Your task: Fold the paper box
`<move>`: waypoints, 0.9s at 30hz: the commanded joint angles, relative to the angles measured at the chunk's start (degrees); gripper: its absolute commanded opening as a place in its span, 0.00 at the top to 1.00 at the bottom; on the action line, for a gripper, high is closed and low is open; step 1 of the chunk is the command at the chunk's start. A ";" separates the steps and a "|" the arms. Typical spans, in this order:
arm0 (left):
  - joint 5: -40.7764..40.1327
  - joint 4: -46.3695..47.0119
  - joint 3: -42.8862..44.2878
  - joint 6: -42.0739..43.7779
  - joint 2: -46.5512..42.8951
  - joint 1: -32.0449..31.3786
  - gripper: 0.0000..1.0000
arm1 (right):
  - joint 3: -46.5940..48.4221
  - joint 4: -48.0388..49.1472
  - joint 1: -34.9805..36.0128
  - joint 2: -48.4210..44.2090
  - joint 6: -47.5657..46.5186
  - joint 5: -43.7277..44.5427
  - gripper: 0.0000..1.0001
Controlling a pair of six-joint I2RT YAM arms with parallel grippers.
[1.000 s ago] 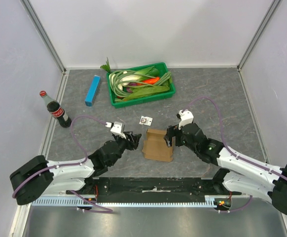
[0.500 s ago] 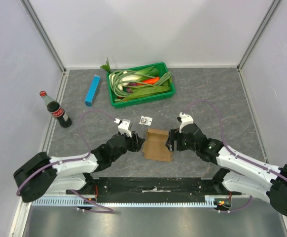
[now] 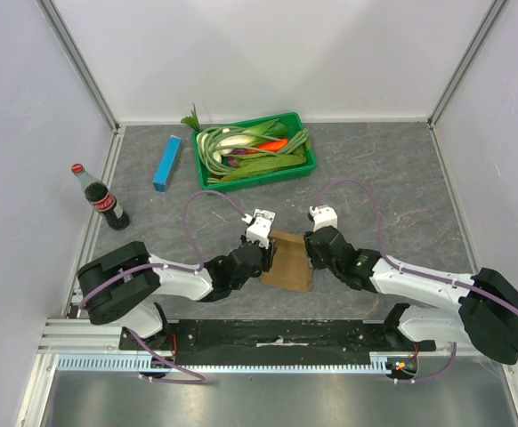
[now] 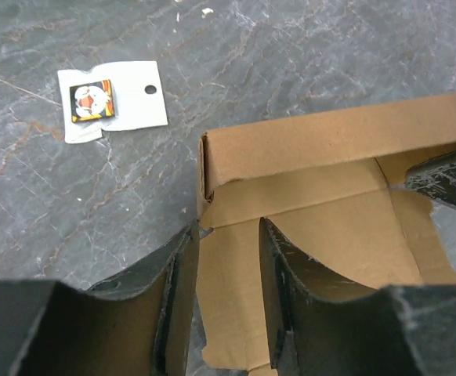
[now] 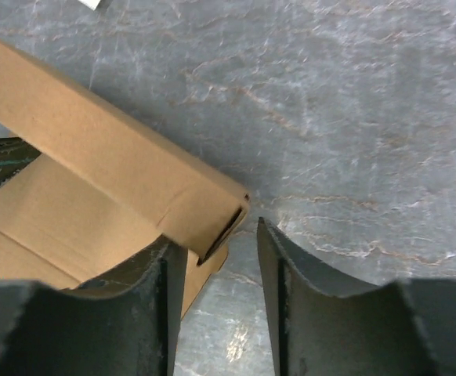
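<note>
The paper box (image 3: 287,265) lies on the grey counter (image 3: 392,178) in the lower middle of the overhead view, between my two tools. My left tool (image 3: 266,253) meets its left side and my right tool (image 3: 310,250) its right side. The box is only partly formed. Its far wall stands up as a doubled band, while the floor panel lies flat.

In my left wrist view, the fingers (image 4: 279,298) of my left tool straddle the box's left edge at the lower middle of the frame. One finger is outside over the counter and the other over the inner panel. They stand at a middling width with brown card showing in the gap, and they clamp nothing. A dark finger of my right tool shows at the right edge of that frame, at the box's other side. A small white card (image 4: 112,98) with a picture on it lies at the upper left, apart from the box.

In my right wrist view, the end of the raised wall pokes into the gap between my right tool's fingers (image 5: 271,282). Bare counter shows between the outer finger and that corner, so this tool is part open too, pinching nothing.

A green tray (image 3: 259,179) of vegetables sits at the upper middle of the overhead view. A blue box (image 3: 166,163) lies left of it and a cola bottle (image 3: 106,200) stands further left, all well apart from the paper box.
</note>
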 commanded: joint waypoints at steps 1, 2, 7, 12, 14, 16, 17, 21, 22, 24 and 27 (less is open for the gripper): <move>-8.38 4.70 2.30 4.23 2.71 -1.01 0.60 | 1.99 4.74 1.81 0.33 1.75 10.50 0.56; -8.83 4.79 2.39 4.41 3.41 -1.10 0.60 | 1.99 5.01 1.99 0.85 1.84 11.56 0.58; -11.38 4.88 3.35 5.55 5.00 -1.54 0.64 | 3.48 4.40 2.43 2.43 1.84 13.32 0.68; -13.57 5.67 2.83 5.37 5.70 -1.63 0.63 | 4.54 3.61 2.87 3.67 2.19 13.85 0.75; -14.01 5.93 3.00 5.64 6.05 -1.54 0.62 | 4.71 3.25 2.87 3.93 2.46 13.94 0.77; -14.46 6.37 3.44 5.81 6.75 -1.63 0.64 | 4.98 2.90 2.96 4.19 2.63 14.03 0.82; -14.54 6.81 3.70 5.81 7.10 -1.63 0.65 | 5.24 2.64 3.13 4.63 3.16 14.20 0.82; -16.29 6.99 5.37 6.25 8.60 -1.98 0.66 | 6.12 1.93 3.83 5.86 4.13 14.82 0.86; -17.00 6.99 5.64 6.34 9.30 -2.16 0.66 | 6.30 1.67 4.01 6.39 4.39 15.26 0.87; -18.05 7.25 5.90 6.60 9.83 -2.16 0.67 | 6.82 1.32 4.45 6.74 4.83 15.52 0.89; -18.67 7.25 6.26 7.04 10.36 -2.16 0.67 | 7.35 0.44 4.80 7.27 5.44 16.23 0.91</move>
